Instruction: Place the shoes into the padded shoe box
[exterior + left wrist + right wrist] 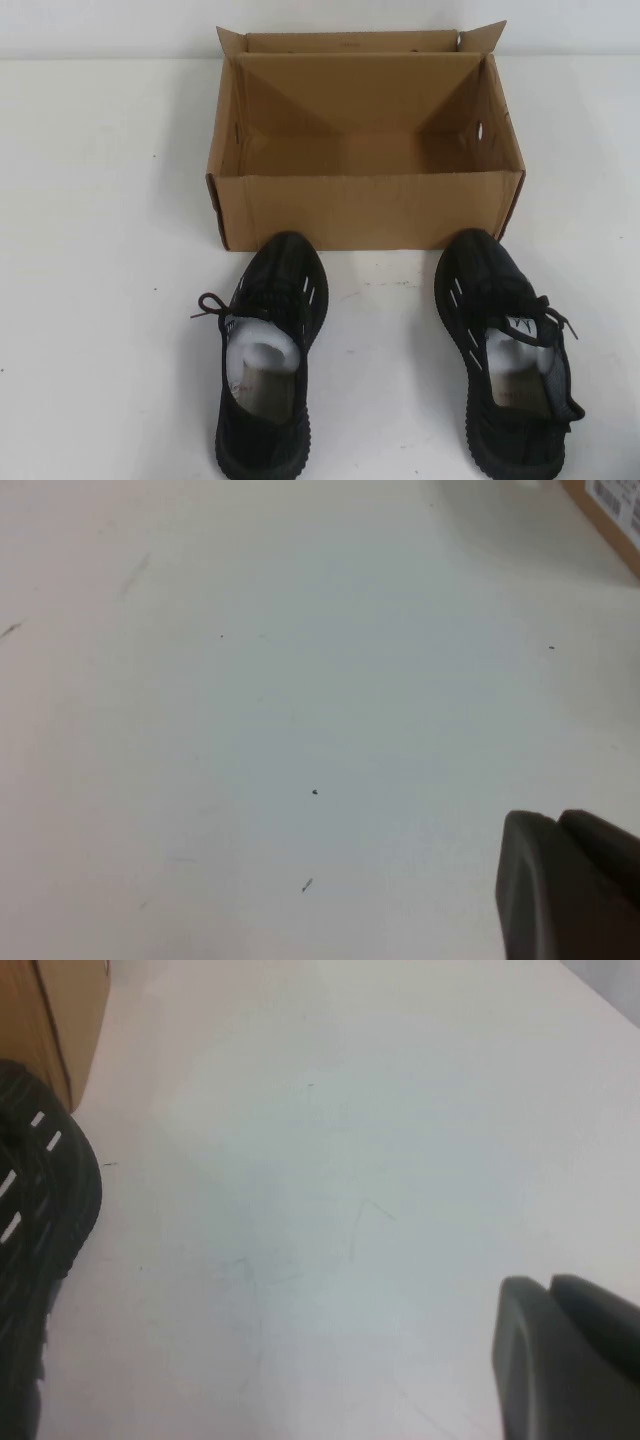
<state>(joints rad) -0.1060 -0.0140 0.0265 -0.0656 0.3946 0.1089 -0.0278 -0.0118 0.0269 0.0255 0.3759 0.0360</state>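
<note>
White table [100,250], pale wall behind. Box [365,205] sits open at the far side, flaps up, inside looks empty. Both shoes [270,350] lie on the table in front of it, toes touching or just off the front wall, heels toward the robot; left shoe under the box's left half, right shoe [510,360] near its right corner. Paper stuffing in both.

Neither arm shows in the high view. Left gripper [575,890] hangs over bare table off the box's left side; it's closed, empty. Right gripper [570,1360] is closed, empty, over bare table just beside the right shoe.

Task not started.

Risks:
- knit upper is soft, a pinch on it could slip or fold
- loose laces could snag on a finger
- toes against the wall: a low lift would shove the box or catch the front edge
- shoes landing crooked may not sit side by side
</note>
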